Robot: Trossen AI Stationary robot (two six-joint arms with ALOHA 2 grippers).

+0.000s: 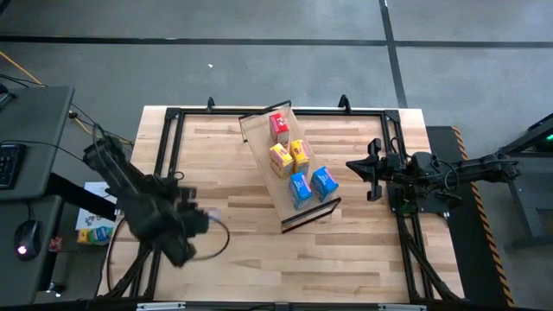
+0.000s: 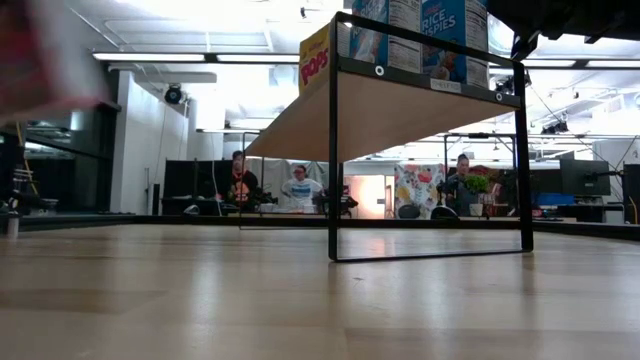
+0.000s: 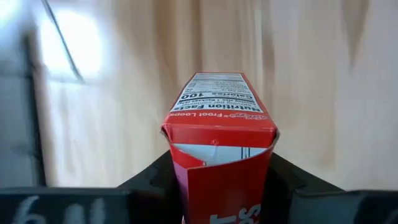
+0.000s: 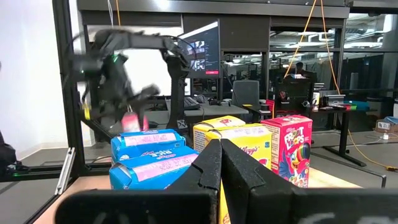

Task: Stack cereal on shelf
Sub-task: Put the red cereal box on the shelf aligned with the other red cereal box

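The shelf (image 1: 259, 138) stands aslant at the table's middle and carries a red cereal box (image 1: 279, 127), two yellow ones (image 1: 289, 158) and two blue ones (image 1: 312, 185). My left gripper (image 1: 204, 217) hovers over the table's near left part, shut on another red cereal box (image 3: 221, 118). In the low view that box is a red blur (image 2: 40, 50) high above the tabletop. My right gripper (image 1: 352, 164) waits shut, right of the shelf, touching nothing. My left gripper pinches the red box between its two fingers (image 3: 152, 183) on two opposite sides (image 3: 177, 168), at the end nearest the wrist. The box reaches out lengthwise beyond the fingers, its nutrition panel (image 3: 217, 96) toward the camera. It is lifted clear of the table.
The dark table frame (image 1: 173, 117) rims the tabletop. The wood between my left gripper and the shelf (image 1: 242, 216) lies bare. A desk with a keyboard (image 1: 9, 164) and a mouse (image 1: 28, 233) stands off the table's left edge. People sit in the room behind (image 2: 300, 185).
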